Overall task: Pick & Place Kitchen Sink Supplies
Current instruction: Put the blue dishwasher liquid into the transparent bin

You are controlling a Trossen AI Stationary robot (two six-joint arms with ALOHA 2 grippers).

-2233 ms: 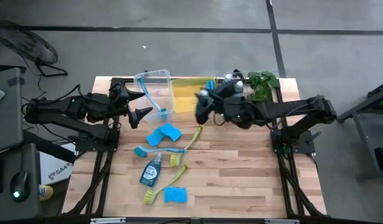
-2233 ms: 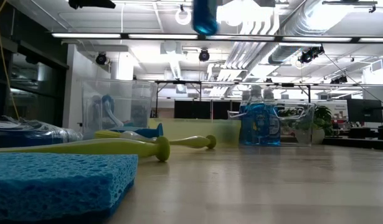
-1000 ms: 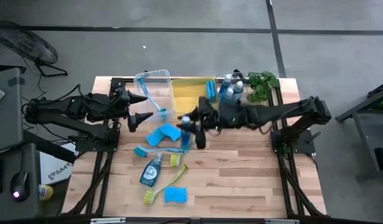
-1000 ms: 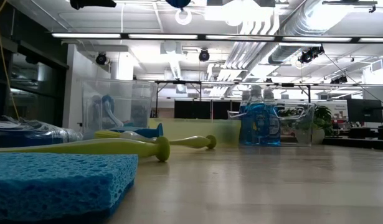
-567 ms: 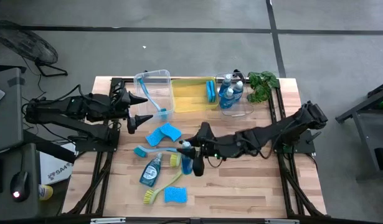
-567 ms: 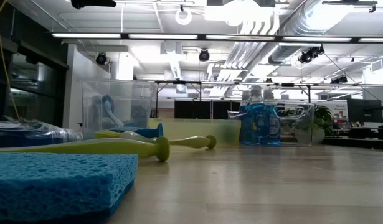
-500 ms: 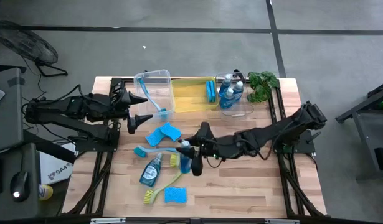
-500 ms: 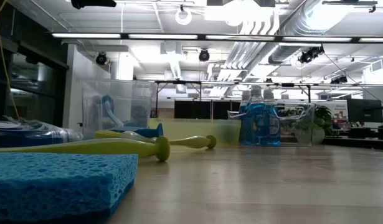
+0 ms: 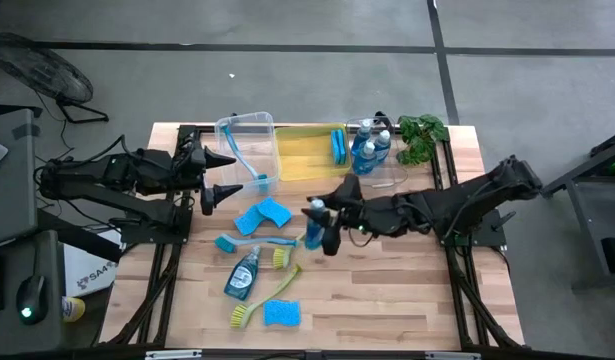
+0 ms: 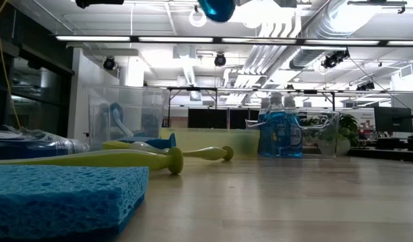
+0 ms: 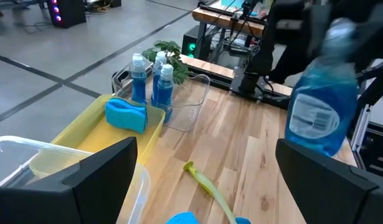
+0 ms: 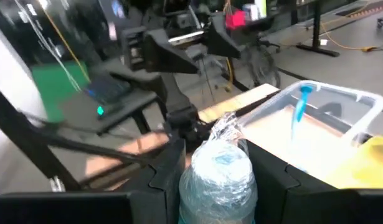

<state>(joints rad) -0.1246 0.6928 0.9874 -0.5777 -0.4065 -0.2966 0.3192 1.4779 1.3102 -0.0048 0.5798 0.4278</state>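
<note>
One soap bottle [image 9: 314,224] is up in the air above the middle of the tabletop [image 9: 387,300], pinched in the jaws of the right gripper [image 9: 325,226]. The jaws squeeze the round bottle from both sides, and in the right wrist view its white cap sits between the two dark fingers. A bottle like this is smooth and full of blue soap, so it could slip down or tip if the arm swings fast — then it would drop onto the brushes and sponges below. One more bottle [image 9: 242,275] lies flat near the front, with a yellow-green brush [image 9: 264,300] and a blue sponge [image 9: 281,313] close by. Three bottles [image 9: 368,147] already stand in the clear bin [image 9: 392,176] at the back, so the held one could bump them and knock them over if it comes in too low. It could also catch the bin's wall. The left gripper [image 9: 219,175] waits beside the other clear bin [image 9: 249,125] with its jaws spread wide — well apart from the bottle.
</note>
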